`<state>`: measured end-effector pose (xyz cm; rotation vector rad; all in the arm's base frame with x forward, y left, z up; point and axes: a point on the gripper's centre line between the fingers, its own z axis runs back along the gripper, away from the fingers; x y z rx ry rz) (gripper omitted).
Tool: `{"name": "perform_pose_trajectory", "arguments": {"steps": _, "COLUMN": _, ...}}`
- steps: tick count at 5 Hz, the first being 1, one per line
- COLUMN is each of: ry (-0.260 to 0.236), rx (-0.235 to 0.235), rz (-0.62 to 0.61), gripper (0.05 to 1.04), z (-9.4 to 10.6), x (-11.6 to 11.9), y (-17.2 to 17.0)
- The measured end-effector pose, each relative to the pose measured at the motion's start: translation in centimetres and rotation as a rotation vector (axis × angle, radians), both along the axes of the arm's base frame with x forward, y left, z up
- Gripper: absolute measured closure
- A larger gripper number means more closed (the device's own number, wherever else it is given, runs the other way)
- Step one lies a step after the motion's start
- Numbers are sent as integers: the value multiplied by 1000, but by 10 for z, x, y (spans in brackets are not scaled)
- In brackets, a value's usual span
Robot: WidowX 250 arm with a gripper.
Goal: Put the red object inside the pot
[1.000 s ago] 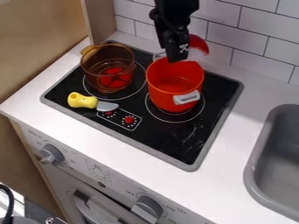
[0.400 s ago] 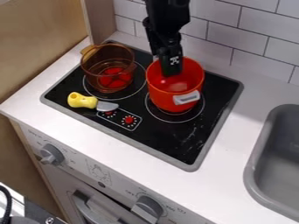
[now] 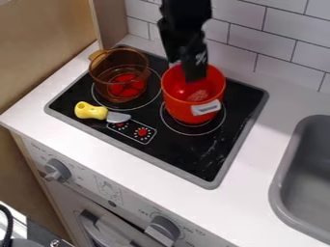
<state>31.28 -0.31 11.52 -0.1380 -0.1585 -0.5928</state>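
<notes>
1. Two pots on the black stove point(image 3: 199, 161), set into the white counter point(image 3: 261, 149): amber see-through pot point(image 3: 106, 79) at left, red pot point(image 3: 177, 103) right of it, grey handle point(image 3: 206, 107) on its near side.
2. Arm hangs from the far edge; pincer point(image 3: 195, 76) points down into the red pot's mouth. Whether released or clenched, cannot tell.
3. Red object point(image 3: 199, 94), pale patch on it, lies within the red pot's walls, by the pincer's lower end. Resting or held: cannot tell.
4. Yellow-handled toy knife point(image 3: 91, 111) on the stove's near left; well apart, no obstacle.
5. Step in hand, as judged: the release. Best done low, object against the pot's bottom, pincer opened gently.
6. Then lift straight up, clear of rim and handle. A sideways pull could drag the pot or hook the object out.
</notes>
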Motion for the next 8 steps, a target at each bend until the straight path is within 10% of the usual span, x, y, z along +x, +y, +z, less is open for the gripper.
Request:
{"name": "perform_pose_trajectory", "arguments": {"steps": 2, "ry": -198, "rx": -194, "rz": 364, "gripper": 83, "z": 42, "x": -23, "y": 7}}
{"name": "perform_pose_trajectory", "arguments": {"steps": 4, "ry": -282, "rx": 58, "rz": 431, "gripper": 83, "z": 48, "x": -39, "y": 15}}
{"name": "perform_pose_trajectory", "arguments": {"steps": 5, "ry": -194, "rx": 210, "rz": 438, "gripper": 83, "z": 52, "x": -54, "y": 24}}
{"name": "perform_pose_trajectory", "arguments": {"steps": 6, "ry": -88, "rx": 241, "rz": 445, "gripper": 83, "z": 49, "x": -61, "y": 26}}
{"name": "perform_pose_trajectory", "arguments": {"steps": 8, "ry": -9, "rx": 118, "rz": 462, "gripper": 83, "z": 30, "x": -70, "y": 23}}
